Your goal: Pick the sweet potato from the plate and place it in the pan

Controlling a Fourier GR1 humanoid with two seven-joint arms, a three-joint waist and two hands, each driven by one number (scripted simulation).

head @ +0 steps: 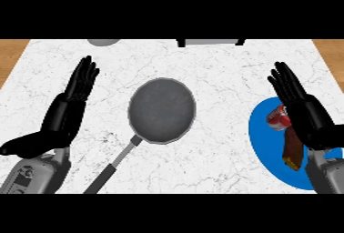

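Note:
A reddish-brown sweet potato (285, 136) lies on a blue plate (269, 150) at the right of the counter. Part of it is hidden behind my right hand (304, 111), which stands open over the plate with straight fingers pointing away. A dark grey pan (162, 109) sits in the middle of the counter, its long handle (111, 169) running toward the lower left. On the left, my left hand (66, 111) is open with fingers up, well clear of the pan.
The white marble counter (215, 63) has wooden edges at the far left and right. A grey round object (103, 42) and a dark-legged item (210, 42) show at the back edge.

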